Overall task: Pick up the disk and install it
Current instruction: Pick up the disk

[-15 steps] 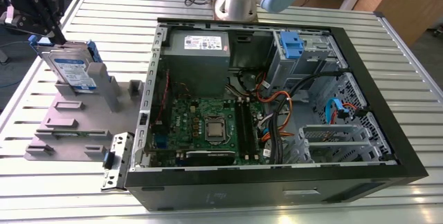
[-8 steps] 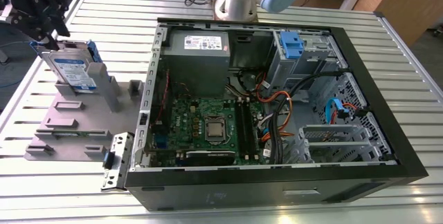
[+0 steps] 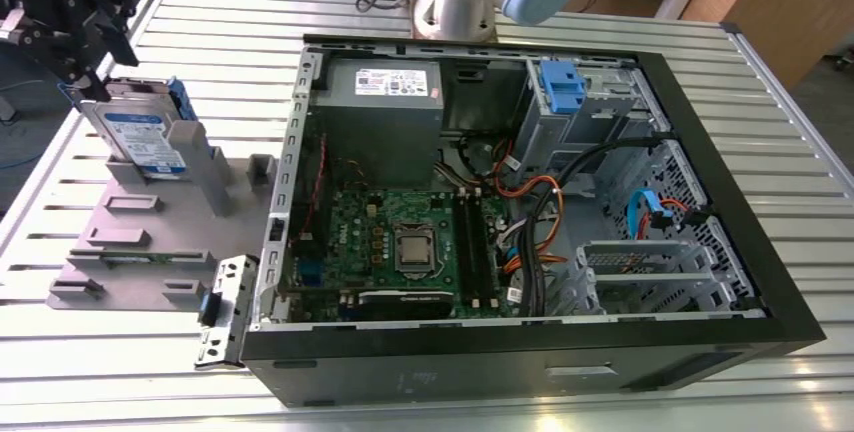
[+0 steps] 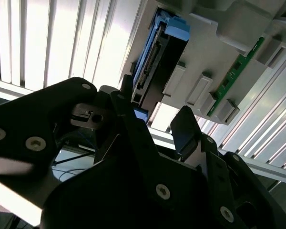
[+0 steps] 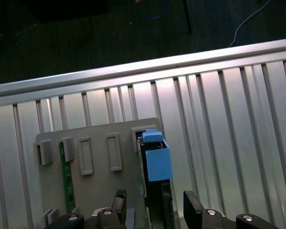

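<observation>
Slatted table (image 3: 80, 372): silver, blue-framed disk (image 3: 140, 137) upright in grey rack (image 3: 134, 242), end effector (image 5: 155, 194) spread astride.

Labels on the disk (image 3: 142, 140) and the power supply (image 3: 387, 102) carry print seemingly too small to read.

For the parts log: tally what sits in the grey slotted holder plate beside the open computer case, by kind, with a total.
Silver rectangular hard drive in a blue plastic carrier: 1
Green circuit-board memory strip: 1
Total: 2
</observation>
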Motion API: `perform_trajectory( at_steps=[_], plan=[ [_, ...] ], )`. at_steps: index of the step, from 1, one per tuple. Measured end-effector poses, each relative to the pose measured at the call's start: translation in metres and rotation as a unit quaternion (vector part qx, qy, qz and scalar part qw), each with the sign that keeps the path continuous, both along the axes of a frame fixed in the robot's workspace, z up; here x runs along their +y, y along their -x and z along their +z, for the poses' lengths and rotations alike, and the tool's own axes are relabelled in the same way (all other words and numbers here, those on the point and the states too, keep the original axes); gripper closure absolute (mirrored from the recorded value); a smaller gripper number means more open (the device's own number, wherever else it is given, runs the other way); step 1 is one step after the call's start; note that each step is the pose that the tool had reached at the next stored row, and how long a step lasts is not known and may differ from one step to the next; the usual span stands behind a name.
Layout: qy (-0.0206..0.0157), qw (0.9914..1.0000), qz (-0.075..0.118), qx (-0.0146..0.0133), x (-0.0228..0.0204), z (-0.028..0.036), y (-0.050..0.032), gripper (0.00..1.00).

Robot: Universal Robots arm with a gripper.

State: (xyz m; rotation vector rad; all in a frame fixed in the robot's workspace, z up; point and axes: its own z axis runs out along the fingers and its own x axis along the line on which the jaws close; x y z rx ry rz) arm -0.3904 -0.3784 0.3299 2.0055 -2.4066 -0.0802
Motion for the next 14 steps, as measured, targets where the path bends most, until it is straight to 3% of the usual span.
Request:
perform_trajectory(
  at_steps=[14],
  plan=[
    [0.0001,1.00000,0.000,-0.0002,0.0000,-0.0253,0.0013,0.41]
  ],
)
